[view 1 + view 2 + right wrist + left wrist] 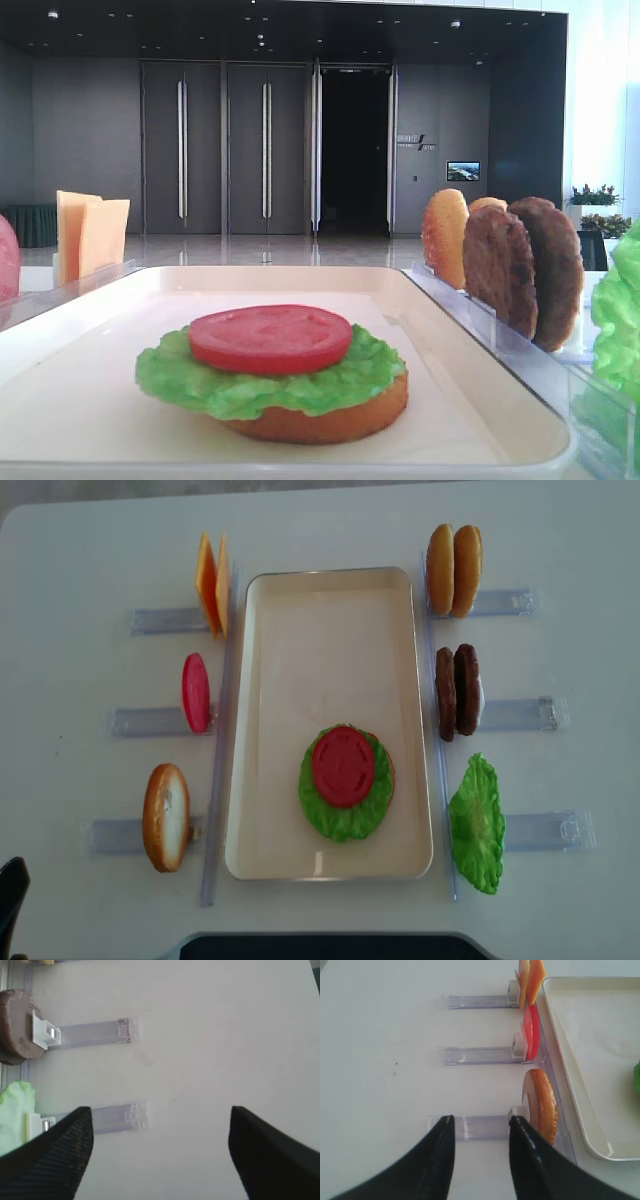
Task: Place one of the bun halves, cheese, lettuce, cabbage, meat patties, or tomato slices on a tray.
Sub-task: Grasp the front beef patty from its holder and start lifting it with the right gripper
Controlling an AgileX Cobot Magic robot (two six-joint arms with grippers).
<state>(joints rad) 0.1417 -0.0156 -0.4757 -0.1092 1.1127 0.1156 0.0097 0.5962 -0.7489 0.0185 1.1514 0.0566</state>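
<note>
Two meat patties [17,1027] upright on edge, up-left of right gripper [160,1152], jaws spread, empty; right arm nearer.

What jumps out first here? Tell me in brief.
The half-built burger on the tray: a tomato slice on lettuce on a bun half, near the tray's front end. Around it, spare ingredients stand upright in clear racks: meat patties to the right, cheese at back left.

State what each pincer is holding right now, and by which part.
Nothing is held. The left pincer and the right pincer are both open over the bare table.
</note>
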